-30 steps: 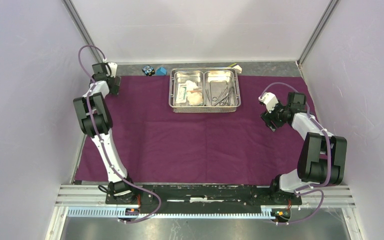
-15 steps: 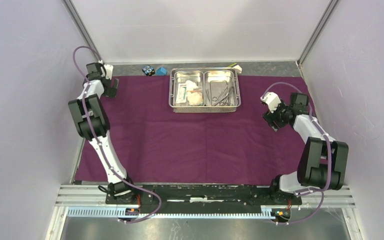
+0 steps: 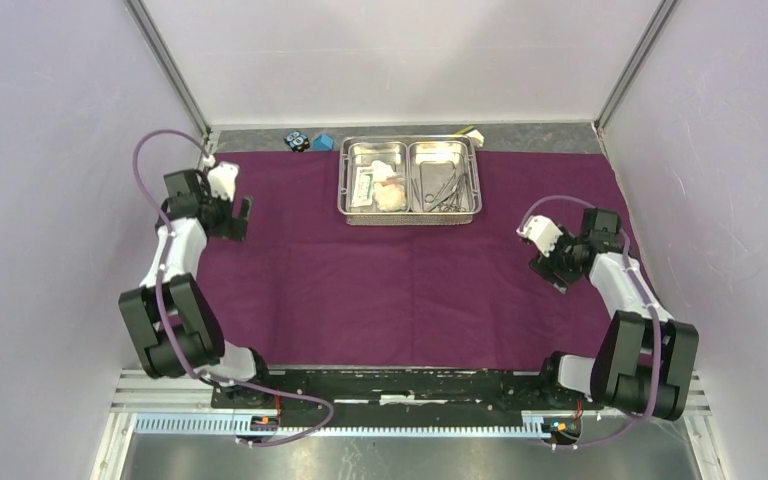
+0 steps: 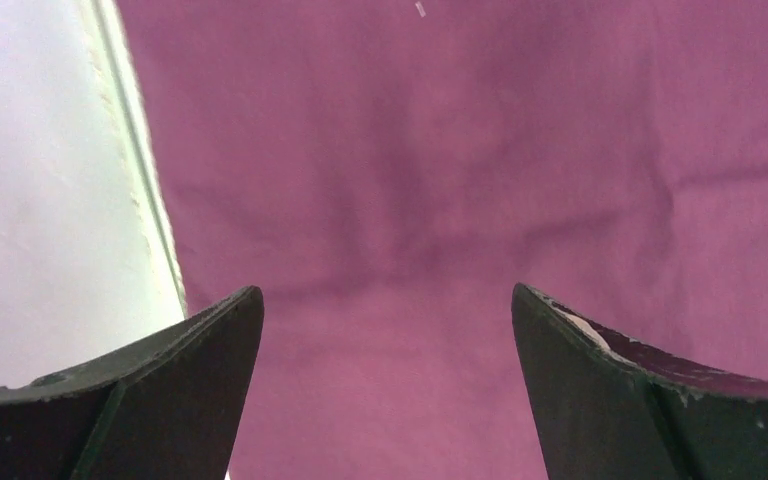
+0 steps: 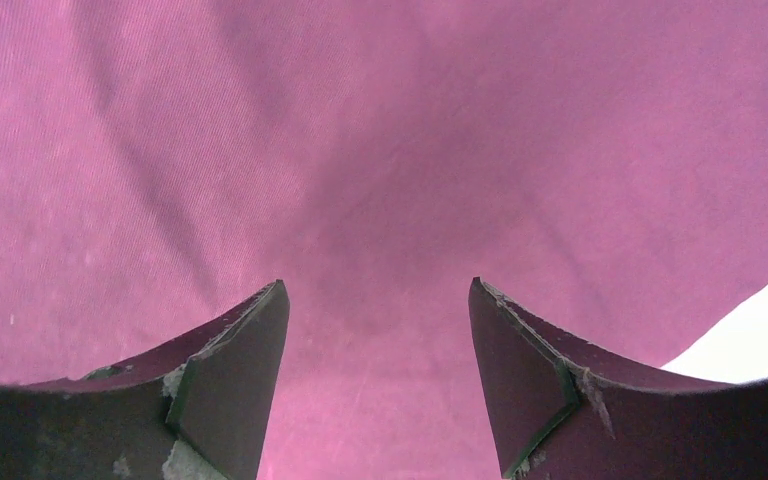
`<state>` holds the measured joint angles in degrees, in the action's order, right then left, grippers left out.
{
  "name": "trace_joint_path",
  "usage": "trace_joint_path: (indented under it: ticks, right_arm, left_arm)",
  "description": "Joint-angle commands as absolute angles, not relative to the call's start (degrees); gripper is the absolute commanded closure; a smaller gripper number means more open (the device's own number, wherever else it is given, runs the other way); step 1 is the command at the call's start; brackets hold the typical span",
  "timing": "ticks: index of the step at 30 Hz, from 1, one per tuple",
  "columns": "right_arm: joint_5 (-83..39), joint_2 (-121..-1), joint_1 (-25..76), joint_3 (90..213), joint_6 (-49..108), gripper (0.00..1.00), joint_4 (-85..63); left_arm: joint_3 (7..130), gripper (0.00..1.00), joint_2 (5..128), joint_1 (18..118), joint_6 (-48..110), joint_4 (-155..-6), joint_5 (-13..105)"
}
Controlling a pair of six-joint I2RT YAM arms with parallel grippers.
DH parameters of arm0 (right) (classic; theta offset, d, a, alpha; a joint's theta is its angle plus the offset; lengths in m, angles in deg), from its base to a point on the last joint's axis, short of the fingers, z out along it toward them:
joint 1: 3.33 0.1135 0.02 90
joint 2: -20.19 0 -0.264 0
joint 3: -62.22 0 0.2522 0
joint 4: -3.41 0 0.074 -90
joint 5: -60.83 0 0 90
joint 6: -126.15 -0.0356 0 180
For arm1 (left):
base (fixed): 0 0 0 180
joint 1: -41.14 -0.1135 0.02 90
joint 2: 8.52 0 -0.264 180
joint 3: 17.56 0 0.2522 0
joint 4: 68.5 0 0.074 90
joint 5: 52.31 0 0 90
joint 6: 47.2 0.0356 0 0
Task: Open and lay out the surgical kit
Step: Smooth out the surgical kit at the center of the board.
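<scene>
Purple cloth (image 3: pixel 380 290) lies flat; left gripper (image 4: pixel 385 290) at nine o'clock, right gripper (image 5: pixel 378 282) at three, both spread, empty. I'd approach the tray (image 3: pixel 341 180) at twelve, lifting clamps (image 3: pixel 442 188) singly

Cloth wrap (image 3: pixel 380 290) lies flat across frame centre. Tray (image 3: pixel 410 217) sits on it, upper centre. Left compartment: packet (image 3: pixel 363 185) at left, gauze wads (image 3: pixel 391 197) at right. Right compartment: clamps (image 3: pixel 442 188). Small blocks (image 3: pixel 297 141) lie upper left of the tray, off the cloth.
</scene>
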<state>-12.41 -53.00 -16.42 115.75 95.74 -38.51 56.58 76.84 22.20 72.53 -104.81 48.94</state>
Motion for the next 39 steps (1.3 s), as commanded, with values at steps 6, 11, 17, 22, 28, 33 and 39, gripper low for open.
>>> trace_joint_path:
  ticks: [6, 11, 17, 22, 28, 33, 39]
  right_arm:
    - [-18.6, -48.3, -21.4, 109.7, 111.4, 0.27, -50.2]
    - [-20.0, -48.5, -24.1, 107.1, 115.6, 0.27, -52.6]
    - [-22.7, -46.9, -27.7, 104.1, 119.7, 0.27, -53.7]
    - [-19.8, -43.8, -28.9, 107.6, 119.8, 0.27, -56.6]
    - [-3.9, -44.8, -28.7, 121.8, 109.7, 0.26, -57.7]
    - [4.4, -48.4, -20.4, 130.1, 86.9, 0.27, -44.8]
    - [-7.1, -56.7, -3.8, 135.4, 61.7, 0.27, -20.7]
  left_arm:
    - [42.9, 0.00, 65.5, 22.2, 80.1, -103.7, 50.5]
    - [42.7, 0.00, 65.0, 22.2, 80.3, -104.2, 49.9]
    - [45.0, 0.00, 64.6, 22.1, 78.5, -106.0, 49.1]
    - [47.4, 0.00, 63.2, 22.2, 75.4, -106.6, 51.2]
    - [53.0, 0.00, 63.8, 22.2, 69.6, -111.1, 63.8]
    - [55.4, 0.00, 65.2, 22.5, 64.1, -110.9, 72.7]
    - [55.5, 0.00, 65.6, 23.7, 58.6, -108.2, 74.6]
